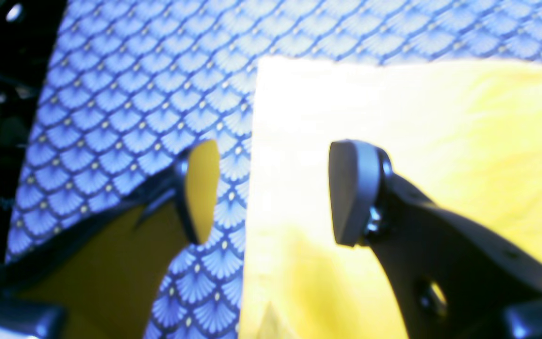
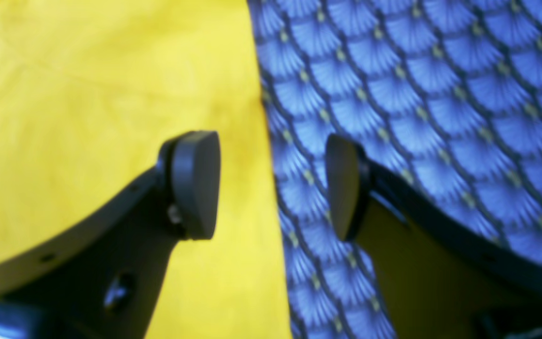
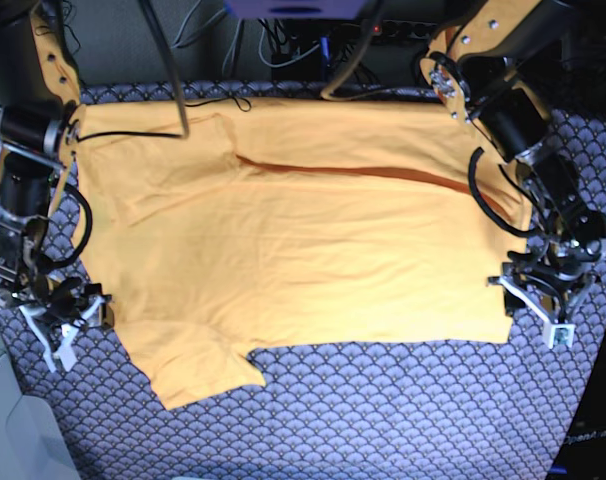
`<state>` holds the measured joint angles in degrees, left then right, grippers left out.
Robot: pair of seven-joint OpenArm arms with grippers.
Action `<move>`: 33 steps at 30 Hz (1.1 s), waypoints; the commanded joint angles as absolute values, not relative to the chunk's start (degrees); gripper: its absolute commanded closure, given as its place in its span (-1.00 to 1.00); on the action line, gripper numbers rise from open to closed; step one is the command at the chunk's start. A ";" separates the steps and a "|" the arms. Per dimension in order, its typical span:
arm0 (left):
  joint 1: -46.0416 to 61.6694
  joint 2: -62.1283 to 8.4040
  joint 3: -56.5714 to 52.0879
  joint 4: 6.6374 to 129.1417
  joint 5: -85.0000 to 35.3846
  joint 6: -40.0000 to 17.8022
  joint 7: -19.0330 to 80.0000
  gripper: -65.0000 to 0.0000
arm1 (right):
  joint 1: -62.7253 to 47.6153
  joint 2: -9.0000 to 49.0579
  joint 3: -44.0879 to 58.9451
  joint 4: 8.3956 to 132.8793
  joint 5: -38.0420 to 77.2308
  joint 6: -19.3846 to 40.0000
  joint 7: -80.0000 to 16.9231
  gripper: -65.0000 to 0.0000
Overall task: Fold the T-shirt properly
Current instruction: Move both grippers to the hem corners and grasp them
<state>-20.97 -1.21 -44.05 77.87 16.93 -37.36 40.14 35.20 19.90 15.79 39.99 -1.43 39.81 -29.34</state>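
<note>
**A:** Left wrist cam: left gripper (image 1: pixel 273 193) has its jaws spread wide with nothing between them, straddling the edge of the T-shirt (image 1: pixel 393 155). One pad over yellow fabric, the other over the blue scallop-patterned cloth (image 1: pixel 148 94). Looks like the corner of the hem, but it's blurry.

**B:** Right wrist cam is the mirror of that. Right gripper (image 2: pixel 273 183) gapes too, holding nothing, with the shirt's edge (image 2: pixel 111 94) running between the pads.

**A:** Base view: the shirt (image 3: pixel 313 260) lies spread sideways on the cloth (image 3: pixel 383 420), with one long fold already laid over along the far side, I think. A sleeve sticks out near the bottom.

**B:** So I'd say early days. Most folds left, and neither gripper (image 3: pixel 63 318) (image 3: pixel 548 295) has grabbed anything.
</note>
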 commanded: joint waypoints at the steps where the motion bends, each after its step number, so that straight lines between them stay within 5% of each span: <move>1: -22.64 -1.89 -44.00 78.55 16.66 -37.05 39.34 -0.10 | 37.85 20.62 16.04 39.16 -1.71 40.00 -26.95 -0.11; 12: -20.53 -1.89 -43.91 81.80 16.66 -37.05 39.69 -0.10 | 43.82 19.03 16.04 23.43 -5.14 40.00 -12.70 -0.11; 33: -13.41 1.36 -44.00 93.58 16.40 -37.58 39.87 -0.10 | 39.87 19.91 16.31 22.55 -4.88 40.00 -9.89 -0.11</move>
